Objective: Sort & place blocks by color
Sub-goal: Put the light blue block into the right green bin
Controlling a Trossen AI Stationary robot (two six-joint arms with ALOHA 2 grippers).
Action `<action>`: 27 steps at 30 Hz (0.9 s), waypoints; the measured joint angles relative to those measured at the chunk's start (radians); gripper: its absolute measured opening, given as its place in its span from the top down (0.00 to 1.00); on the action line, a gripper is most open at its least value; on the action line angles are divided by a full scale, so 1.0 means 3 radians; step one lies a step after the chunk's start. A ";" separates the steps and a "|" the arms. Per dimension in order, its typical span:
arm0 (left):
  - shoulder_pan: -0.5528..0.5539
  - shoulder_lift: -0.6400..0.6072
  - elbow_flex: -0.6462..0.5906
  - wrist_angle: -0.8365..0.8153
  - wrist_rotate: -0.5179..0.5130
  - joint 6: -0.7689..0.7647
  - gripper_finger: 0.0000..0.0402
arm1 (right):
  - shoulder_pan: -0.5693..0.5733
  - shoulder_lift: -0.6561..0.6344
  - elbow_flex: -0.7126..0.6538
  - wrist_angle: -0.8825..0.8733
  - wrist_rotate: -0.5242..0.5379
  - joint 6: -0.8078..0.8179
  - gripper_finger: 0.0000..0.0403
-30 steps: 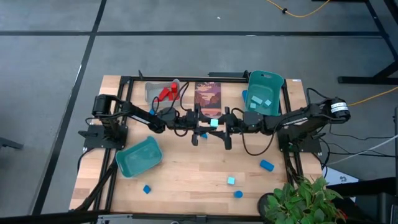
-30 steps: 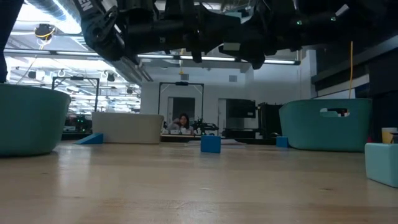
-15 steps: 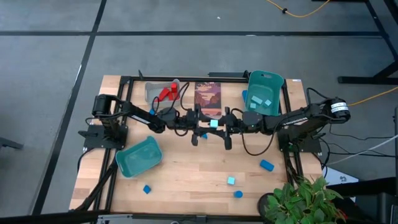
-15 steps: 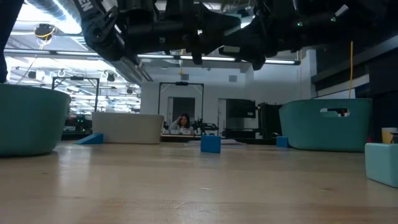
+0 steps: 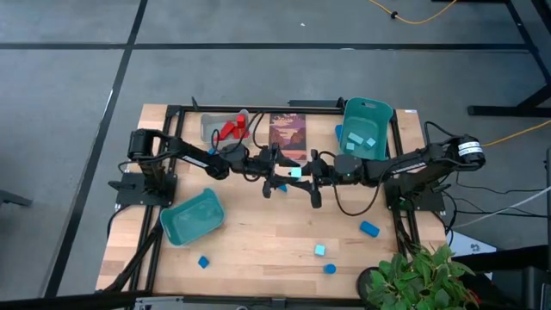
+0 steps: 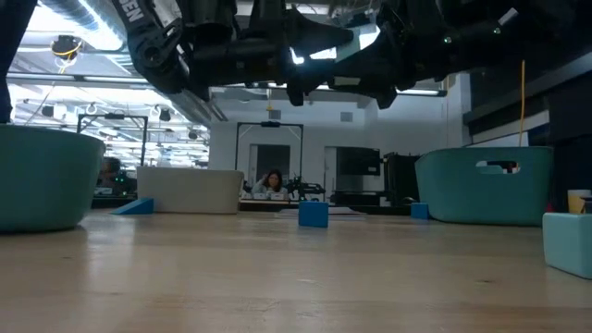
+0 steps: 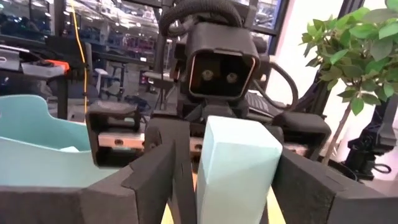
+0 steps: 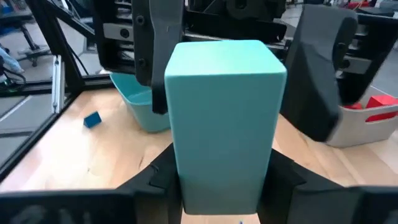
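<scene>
1. High view: the two arms meet above the middle of the bench [image 5: 258, 232], where the left pincer [image 5: 277, 172] and the right pincer [image 5: 303, 175] face each other with a light cyan block [image 5: 296, 171] between them.
2. Right wrist view: the light cyan block [image 8: 224, 118] stands upright, clamped between the right pincer's two dark fingers [image 8: 155, 174], so that pincer is closed on it.
3. Left wrist view: the same block [image 7: 233, 168] sits between the left pincer's fingers [image 7: 149, 180]; they flank it closely, but whether they press on it or stand a little apart cannot be told.
4. Just under the pincers a dark blue block [image 5: 281, 186] lies on the bench; in the low view it shows as a cube [image 6: 314, 215] resting on the wood below the arms.
5. A dark picture card [image 5: 287, 135] lies at the far edge, near the middle.
6. Beside the card, toward the far left corner, a grey bin [image 5: 211, 125] holds red blocks [image 5: 231, 128].
7. Toward the far right corner a teal bin [image 5: 379, 110] holds light cyan blocks [image 5: 362, 140].
8. A second teal bin [image 5: 191, 219] lies left of centre, nearer the front edge.
9. Loose pieces lie apart along the front: a blue cube [image 5: 203, 261] at the left, a cyan cube [image 5: 319, 250] and a blue piece [image 5: 330, 269] right of centre, and a blue bar [image 5: 369, 229] toward the right edge.
10. A potted plant [image 5: 413, 274] stands at the front right corner.
</scene>
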 joint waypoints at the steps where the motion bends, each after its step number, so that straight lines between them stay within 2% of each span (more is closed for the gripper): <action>1: 0.0018 -0.0036 -0.0029 -0.0025 0.0029 0.0002 0.40 | 0.0000 -0.0037 0.0000 -0.0067 0.0003 -0.0012 0.66; 4: 0.0117 -0.0273 -0.0202 -0.0083 0.0091 0.0009 0.41 | 0.0001 -0.0230 -0.0007 -0.0301 0.0116 -0.0121 0.66; 7: 0.0244 -0.0646 -0.0577 -0.0116 0.0056 0.0001 0.41 | 0.0003 -0.0517 -0.0090 -0.0536 0.0265 -0.0168 0.66; 9: 0.0302 -0.0918 -0.0861 -0.0054 -0.0087 0.0000 0.41 | 0.0001 -0.0734 -0.0197 -0.0668 0.0286 -0.0169 0.66; 15: 0.0305 -0.1709 -0.1634 -0.0046 -0.0400 -0.0001 0.41 | 0.0000 -0.1386 -0.0665 -0.0783 0.0655 -0.0078 0.66; 21: 0.0190 -0.2124 -0.1893 -0.0032 -0.0404 0.0051 0.41 | 0.0000 -0.1945 -0.1017 -0.0582 0.0888 -0.0089 0.66; 24: 0.0154 -0.2180 -0.1894 -0.0032 -0.0445 0.0132 0.41 | 0.0000 -0.2122 -0.1111 -0.0326 0.0969 -0.0127 0.66; 27: 0.0148 -0.2185 -0.1894 -0.0036 -0.0468 0.0179 0.41 | 0.0001 -0.2184 -0.1122 -0.0375 0.1080 -0.0134 0.66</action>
